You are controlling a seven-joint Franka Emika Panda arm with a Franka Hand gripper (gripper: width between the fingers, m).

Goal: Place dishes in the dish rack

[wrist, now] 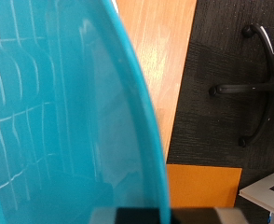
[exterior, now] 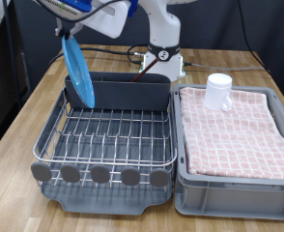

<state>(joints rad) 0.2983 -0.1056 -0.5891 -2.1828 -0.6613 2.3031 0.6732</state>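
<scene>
My gripper (exterior: pixel 65 36) is shut on the top edge of the light-blue plate (exterior: pixel 79 72) and holds it upright on edge over the back corner of the dish rack (exterior: pixel 103 145), at the exterior view's left. The plate's lower edge hangs just in front of the rack's grey back wall (exterior: pixel 132 92); I cannot tell if it touches the wires. In the wrist view the plate (wrist: pixel 62 112) fills most of the picture, with rack wires showing faintly across its face. The white cup (exterior: pixel 218 92) stands upside down on the pink checked cloth. The wooden spoon sticks up at the back of the rack.
A grey bin (exterior: pixel 234 184) lined with pink checked cloth (exterior: pixel 239 130) stands to the exterior view's right of the rack. The robot base (exterior: pixel 163 58) and cables are behind the rack. The wooden table (exterior: pixel 31 116) ends at the exterior view's left, with dark floor beyond.
</scene>
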